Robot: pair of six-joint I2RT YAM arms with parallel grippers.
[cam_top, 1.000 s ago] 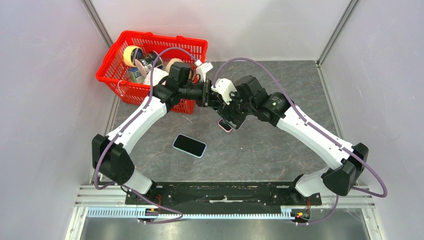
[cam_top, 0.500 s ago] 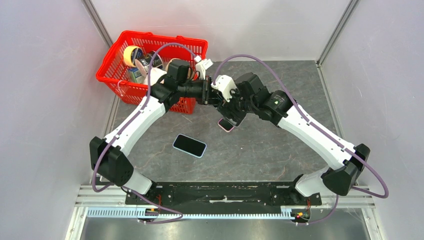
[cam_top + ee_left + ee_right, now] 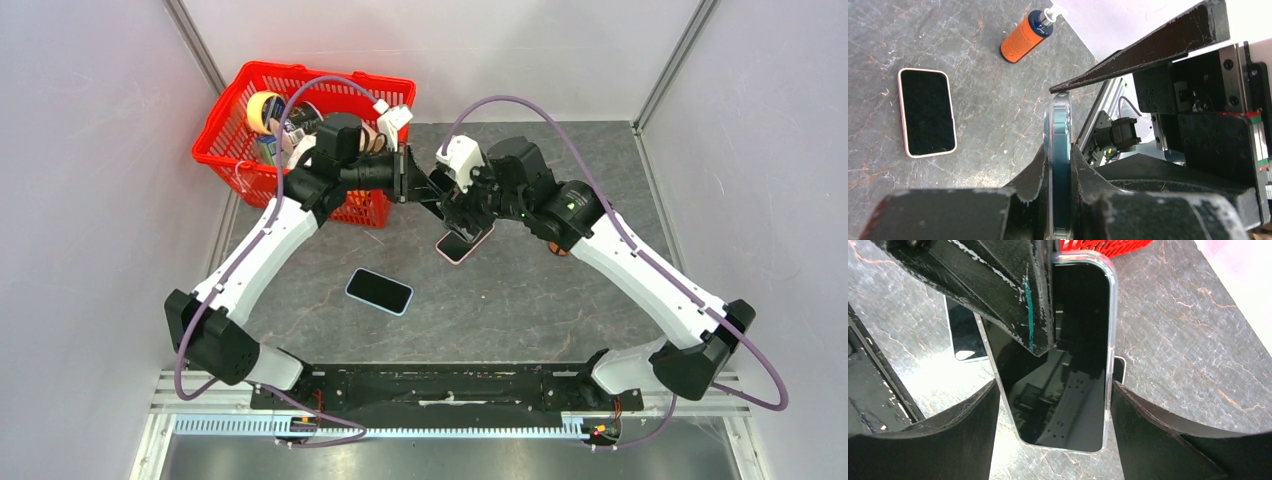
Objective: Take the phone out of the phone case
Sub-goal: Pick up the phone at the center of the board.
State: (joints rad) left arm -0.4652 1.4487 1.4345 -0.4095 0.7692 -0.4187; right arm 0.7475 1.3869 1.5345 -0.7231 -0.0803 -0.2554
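Fingers on the left arm [image 3: 1032, 174] are closed flat on the phone [image 3: 1068, 390], one on the screen and one on the back, so the left wrist view sees it edge-on. The right fingers [image 3: 923, 440] are spread wide across its width, with their tips set against the two long edges of the clear case [image 3: 1109, 340]. They look to be bearing on it, though how firmly is hard to tell. The phone hangs in the air between the two arms, above the worktop [image 3: 560, 310] and just in front of the red basket [image 3: 300, 72].

The phone looks like a stiff, fairly heavy glass-faced slab, smooth and prone to slip under a flat pinch. The case seems thin and flexible, probably gripping tightest at its corners. A sensible hold pins the slab by its faces and peels the rim off from one corner. Squeezing the long edges only clamps the case tighter. A drop from here onto the hard worktop could crack the glass.

Two more phones lie flat on the worktop. A pink-cased phone [image 3: 465, 243] is almost directly beneath the fingers, and a pale-cased phone [image 3: 379, 291] is nearer the arm bases. An orange pump bottle [image 3: 1025, 36] stands upright close by. The basket holds rolls of tape [image 3: 264, 108] and other items that the left arm partly hides.
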